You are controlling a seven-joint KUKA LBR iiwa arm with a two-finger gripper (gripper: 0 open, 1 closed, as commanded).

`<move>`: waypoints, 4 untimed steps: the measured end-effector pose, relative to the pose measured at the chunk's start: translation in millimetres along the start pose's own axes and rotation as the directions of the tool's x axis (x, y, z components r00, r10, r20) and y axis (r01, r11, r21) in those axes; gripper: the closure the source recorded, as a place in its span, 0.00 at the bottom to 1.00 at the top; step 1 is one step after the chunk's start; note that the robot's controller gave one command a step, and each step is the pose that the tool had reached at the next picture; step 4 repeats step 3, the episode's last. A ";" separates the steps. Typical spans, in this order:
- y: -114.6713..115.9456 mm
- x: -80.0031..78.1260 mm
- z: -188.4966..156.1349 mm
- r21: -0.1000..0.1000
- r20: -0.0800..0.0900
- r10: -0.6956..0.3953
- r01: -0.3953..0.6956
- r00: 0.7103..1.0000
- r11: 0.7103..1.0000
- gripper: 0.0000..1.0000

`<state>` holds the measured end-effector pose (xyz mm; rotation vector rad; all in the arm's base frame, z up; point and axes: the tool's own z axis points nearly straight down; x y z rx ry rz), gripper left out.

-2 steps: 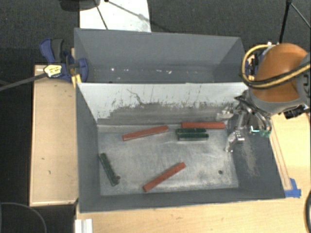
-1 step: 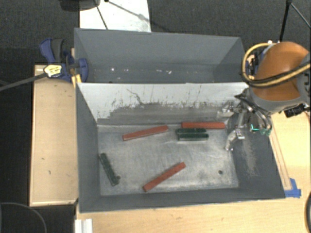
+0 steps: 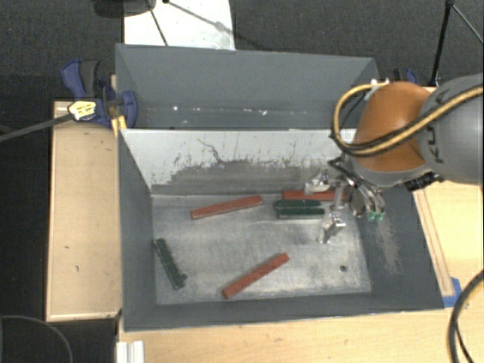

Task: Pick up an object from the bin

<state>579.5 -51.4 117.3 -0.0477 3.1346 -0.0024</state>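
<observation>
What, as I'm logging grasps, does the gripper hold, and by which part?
Cannot be told: the gripper hangs at the right end of the dark green bar, with no hold visible.

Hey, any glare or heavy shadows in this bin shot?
Camera view: pale sheen streaks the bin's back wall; its floor is evenly lit; the right wall under the gripper lies darker; the front red-brown bar throws hardly any shadow.

Grey bin (image 3: 219, 240), red-brown bars (image 3: 225, 207), dark green bars (image 3: 169, 263)
</observation>
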 end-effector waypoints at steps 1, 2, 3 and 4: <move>-15.8 -7.3 35.7 -0.010 0.025 0.253 -0.253 0.967 0.967 1.00; -15.8 -7.2 35.7 -0.010 0.025 0.252 -0.252 0.967 0.968 1.00; -35.2 -13.5 -111.5 0.000 -0.003 0.247 -0.247 0.969 0.969 1.00; -35.2 -13.5 -111.5 0.000 -0.003 0.247 -0.247 0.969 0.969 1.00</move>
